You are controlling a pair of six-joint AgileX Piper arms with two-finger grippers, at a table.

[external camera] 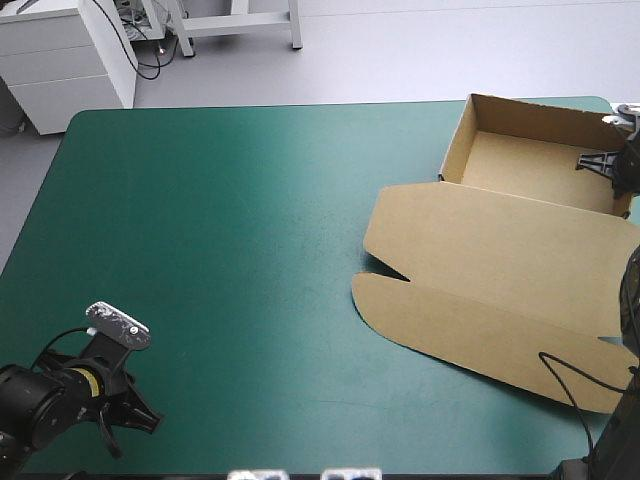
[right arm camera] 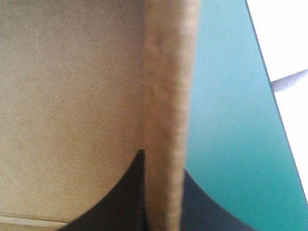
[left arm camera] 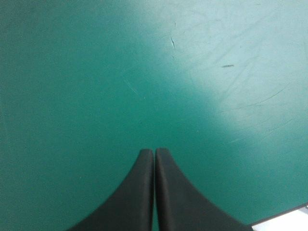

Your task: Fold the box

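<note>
1. Nearest, by the near left corner of the desk (external camera: pixel 250 250), the left tool (external camera: pixel 140 420) sits low over the teal-green cover (external camera: pixel 200 180). Its two black fingers are pressed together into a single point, with nothing between them.
2. In the left wrist view, the left tool (left arm camera: pixel 154 151) has only bare cover (left arm camera: pixel 96 72) ahead of it, marked by a few faint scuffs. An edge of the desk runs close beside the tool.
3. The brown box (external camera: pixel 500 270) lies on the right half of the desk, well apart from the left tool.
4. Its lid (external camera: pixel 500 245) lies flat on the cover, opened toward the near edge. The lid's outer flap (external camera: pixel 470 330) is the nearest part, and a notch is cut at its left end where flap and lid panel meet.
5. Beyond the lid, at the far right corner, the tray (external camera: pixel 520 165) stands with its walls raised and its top open.
6. Farthest, the right tool (external camera: pixel 605 162) is at the tray's right-hand wall, by the desk's right edge.
7. In the right wrist view, the right tool (right arm camera: pixel 163 161) is clamped on that wall (right arm camera: pixel 166 96). One black finger is inside the tray and the other is outside over the cover, with the board's top edge rising between them.
8. Past the wall there is a strip of cover, and then the desk's edge.
</note>
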